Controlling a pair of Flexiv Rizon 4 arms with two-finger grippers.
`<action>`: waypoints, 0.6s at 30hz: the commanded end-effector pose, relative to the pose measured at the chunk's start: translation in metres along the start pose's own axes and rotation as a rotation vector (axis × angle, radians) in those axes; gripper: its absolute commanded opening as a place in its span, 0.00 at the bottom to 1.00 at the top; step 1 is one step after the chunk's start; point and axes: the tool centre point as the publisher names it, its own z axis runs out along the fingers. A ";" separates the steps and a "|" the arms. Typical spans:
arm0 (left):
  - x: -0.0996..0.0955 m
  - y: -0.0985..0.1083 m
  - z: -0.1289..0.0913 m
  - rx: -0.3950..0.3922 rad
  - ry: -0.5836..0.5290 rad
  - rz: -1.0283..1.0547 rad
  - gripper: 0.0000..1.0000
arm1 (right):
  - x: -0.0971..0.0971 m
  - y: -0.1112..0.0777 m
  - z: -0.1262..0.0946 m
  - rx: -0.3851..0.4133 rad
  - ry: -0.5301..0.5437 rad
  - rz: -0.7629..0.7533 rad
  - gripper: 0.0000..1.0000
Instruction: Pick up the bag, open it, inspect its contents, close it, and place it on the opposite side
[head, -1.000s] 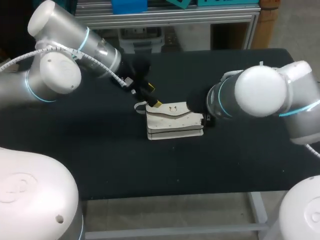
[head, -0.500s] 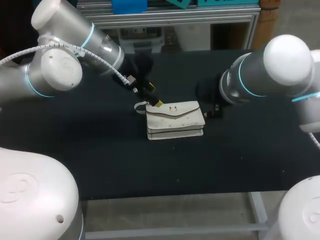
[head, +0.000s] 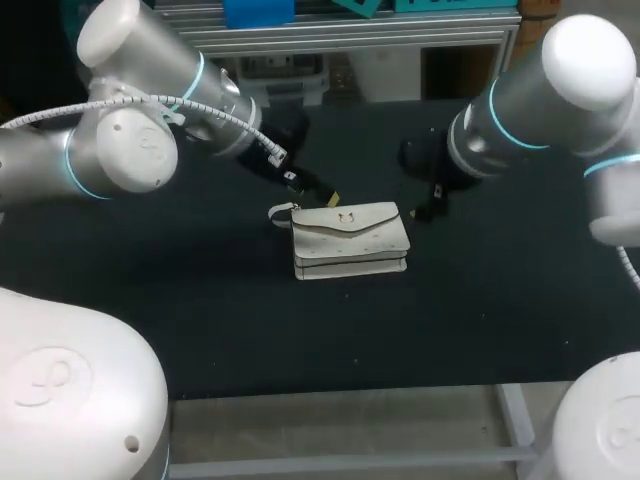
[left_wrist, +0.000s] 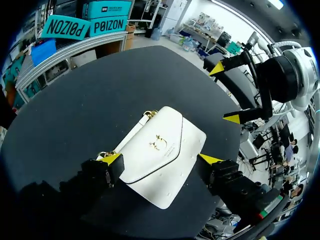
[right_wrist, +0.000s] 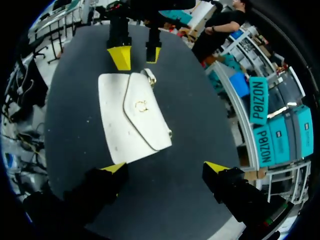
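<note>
Head view: the white bag (head: 350, 240) lies flat at the centre of the frame on the black worktop (head: 200, 300). Its flap is shut, and a small strap loop (head: 278, 211) sticks out at its upper left corner. The left end effector (head: 325, 195) hangs just beyond the bag's upper left edge. The right end effector (head: 430, 205) sits off its upper right corner. Neither appears to touch the bag, so I judge the bag has been released, and the arms are drawing back from it.

Left wrist view: the fingers are spread wide with the bag framed between the yellow tips, one tip near the strap end. They seem to be drawing back from the bag. The other arm's end effector is beyond the bag's far end, also spread.

Right wrist view: this end effector is wide and holds nothing. The bag lies ahead of it, closer to one finger, clasp up. The left arm's tips stand at the far end by the strap.
</note>
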 end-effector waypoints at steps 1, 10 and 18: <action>0.004 -0.002 -0.011 -0.050 -0.078 -0.088 1.00 | -0.013 0.014 -0.008 0.112 0.174 0.004 1.00; -0.004 -0.003 -0.022 -0.102 -0.160 -0.233 1.00 | -0.033 0.023 -0.009 0.240 0.314 0.108 1.00; -0.012 -0.001 -0.024 -0.122 -0.151 -0.345 1.00 | -0.041 0.018 -0.003 0.281 0.478 0.288 1.00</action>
